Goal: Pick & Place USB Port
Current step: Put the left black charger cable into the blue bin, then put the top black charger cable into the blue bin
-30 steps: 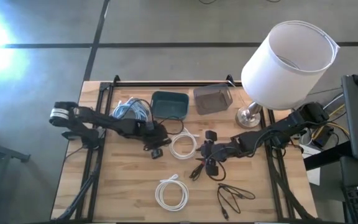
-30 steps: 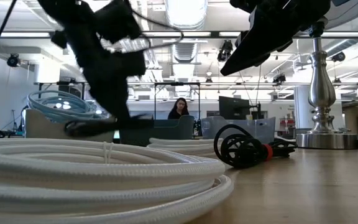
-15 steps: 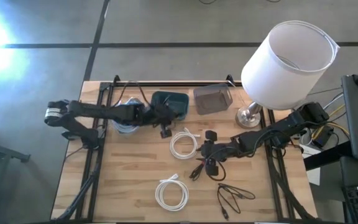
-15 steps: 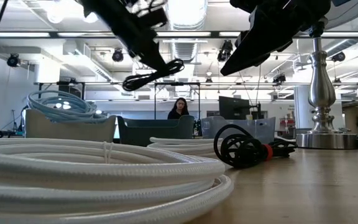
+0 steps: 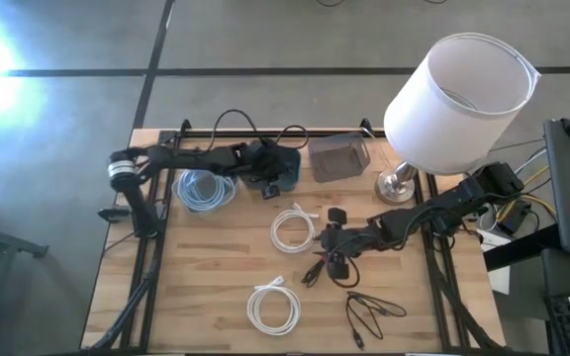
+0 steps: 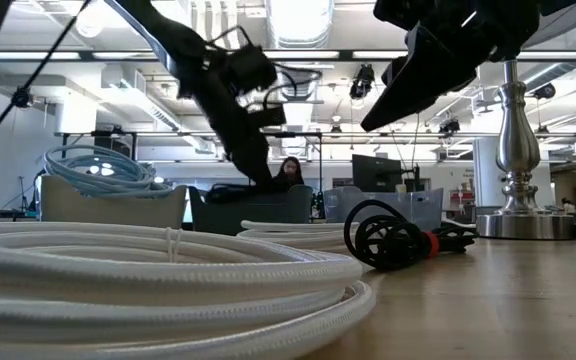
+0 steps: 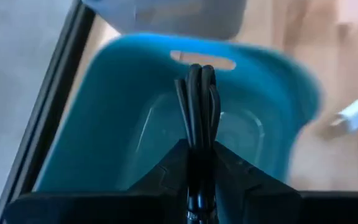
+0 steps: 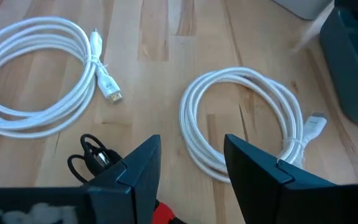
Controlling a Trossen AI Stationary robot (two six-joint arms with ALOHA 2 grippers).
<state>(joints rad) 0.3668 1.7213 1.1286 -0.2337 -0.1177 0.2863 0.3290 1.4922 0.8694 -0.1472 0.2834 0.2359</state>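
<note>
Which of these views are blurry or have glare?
High view: glare whitens the floor at upper left. Low view: the nearest white cable is out of focus. Left wrist view: the teal bin is smeared with blur. Right wrist view: sharp.

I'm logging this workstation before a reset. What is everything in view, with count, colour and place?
Bin: one, teal, back of table, under the left jaws.
Second bin: one, grey, beside the teal one.
Black cable: one, held over the teal bin.
Blue cable: one coil, back left.
White cables: two coils, centre and front.
Other black cables: loose, front right.
Lamp: one, white shade, back right.
Table: one, wooden.
Left gripper: jaws shut on black cable.
Right gripper: jaws open, mid-table.
</note>
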